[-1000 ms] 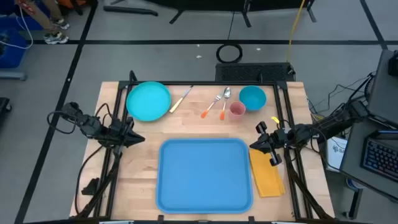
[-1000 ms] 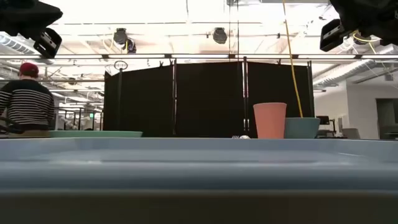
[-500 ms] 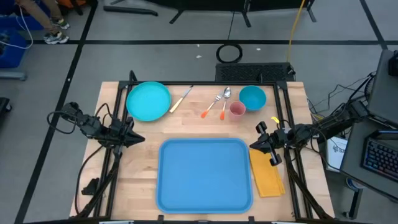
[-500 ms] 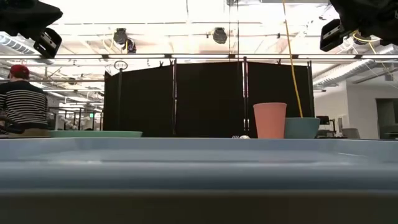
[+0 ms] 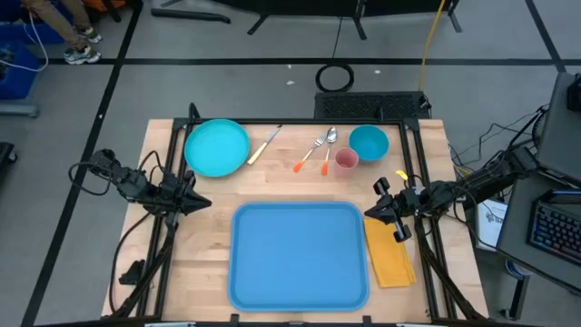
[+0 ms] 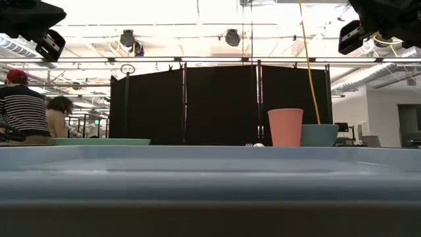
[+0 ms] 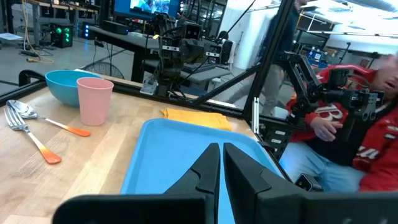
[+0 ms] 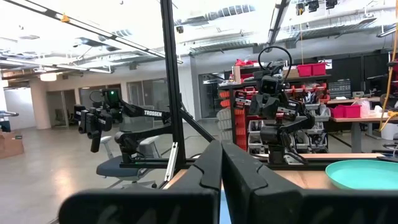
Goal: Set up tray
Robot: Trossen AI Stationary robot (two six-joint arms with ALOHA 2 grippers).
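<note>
The left gripper [image 5: 201, 202] is hovering over the table's left side, just off the tray's left rim, its fingers [image 7: 208, 163] pressed together and holding nothing. Behind it, the round turquoise plastic plate [image 5: 217, 147] is sitting empty at the rear left. A yellow-handled table knife [image 5: 262, 145] is lying beside the plate. An orange-handled fork [image 5: 309, 156] and an orange-handled spoon [image 5: 329, 147] are lying side by side near the rear centre. The large flat blue plastic rectangular tray [image 5: 299, 255] is lying empty at the front centre. The small pink plastic cup [image 5: 346, 161] is standing upright just beside the teal round bowl [image 5: 369, 142]; both are showing nothing inside. The right gripper [image 5: 371, 212] is hovering by the tray's right rim, fingers [image 8: 210, 163] clenched and empty, above the yellow-orange rectangular napkin [image 5: 391, 254]. The light wooden table [image 5: 201, 254] is carrying everything. In the low view, a person in a striped top [image 6: 23, 113] is standing in the room at the far left.
</note>
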